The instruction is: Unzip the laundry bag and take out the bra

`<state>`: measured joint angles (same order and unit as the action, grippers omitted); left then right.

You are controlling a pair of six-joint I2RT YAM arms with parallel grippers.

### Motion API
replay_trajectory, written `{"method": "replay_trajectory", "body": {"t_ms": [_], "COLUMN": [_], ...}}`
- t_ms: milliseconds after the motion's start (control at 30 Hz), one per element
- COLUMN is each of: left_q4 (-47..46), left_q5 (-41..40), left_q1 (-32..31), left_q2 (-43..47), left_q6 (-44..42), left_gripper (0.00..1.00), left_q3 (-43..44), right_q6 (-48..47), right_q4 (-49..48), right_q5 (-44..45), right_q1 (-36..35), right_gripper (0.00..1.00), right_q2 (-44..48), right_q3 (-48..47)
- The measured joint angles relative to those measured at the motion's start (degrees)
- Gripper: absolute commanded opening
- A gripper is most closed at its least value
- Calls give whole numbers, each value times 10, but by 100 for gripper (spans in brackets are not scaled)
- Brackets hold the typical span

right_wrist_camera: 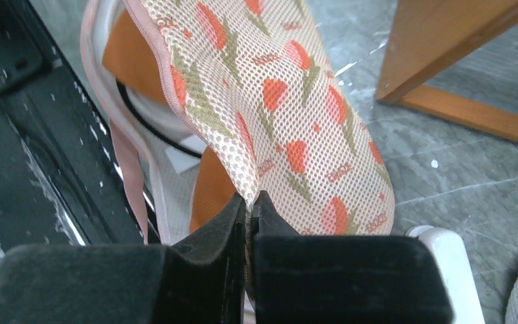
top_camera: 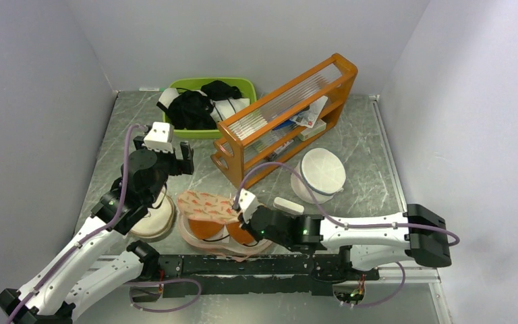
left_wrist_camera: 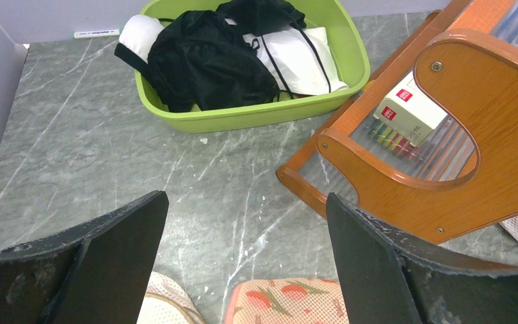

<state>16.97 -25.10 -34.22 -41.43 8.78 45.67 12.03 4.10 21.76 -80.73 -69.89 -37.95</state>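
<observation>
The right pincer (right_wrist_camera: 250, 202) is pressed together, pinching the edge of the lifted top flap of the peach-pink mesh laundry bag (right_wrist_camera: 290, 101) with orange-red and green print. The bag lies at 6 o'clock on the grey marbled table (top_camera: 371, 155), just beside the black rail (top_camera: 256, 266) along the near edge, so there is little room on that side. Inside the opened bag sits the orange padded bra (top_camera: 206, 228) with thin black trim. In the top view the flap covers its far half. The right wrist view shows only slivers of orange cup under the flap at 9 o'clock. A white rounded object at 4 o'clock there is cut off and hard to identify.

The left pincer (left_wrist_camera: 244, 199) hangs spread wide above bare table at 9 o'clock, touching nothing. A round beige pouch (top_camera: 152, 219) is partly hidden under its arm. The left wrist view gives the clearest look at the black clothes pile (left_wrist_camera: 209, 61) in the lime-green plastic tub (left_wrist_camera: 243, 118) at 12 o'clock. The orange wooden rack (top_camera: 290, 108) stands at 1 o'clock and a round white mesh bag (top_camera: 320, 172) at 3 o'clock.
</observation>
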Motion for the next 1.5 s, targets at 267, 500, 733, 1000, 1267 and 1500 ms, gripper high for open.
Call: {"method": "replay_trajectory", "body": {"t_ms": [267,500,733,1000,1267,1500], "left_q4": [0,0,0,0,0,12], "left_q5": [12,15,19,21,24,70], "left_q1": [1,2,2,2,2,2], "left_q2": [-2,-3,-2,3,4,25], "left_q6": [0,0,0,0,0,76], "left_gripper": [98,98,98,98,98,98], "left_q3": [0,0,0,0,0,-10], "right_q6": [54,79,50,34,12,32], "right_q4": [-51,-73,-108,-151,-166,-166], "right_q5": [-21,14,45,102,154,184], "right_q1": [87,150,167,167,167,167], "right_gripper": [0,0,3,15,40,55], "right_q2": [30,3,-79,-122,-110,-132], "right_q3": [18,17,12,21,22,22]}}
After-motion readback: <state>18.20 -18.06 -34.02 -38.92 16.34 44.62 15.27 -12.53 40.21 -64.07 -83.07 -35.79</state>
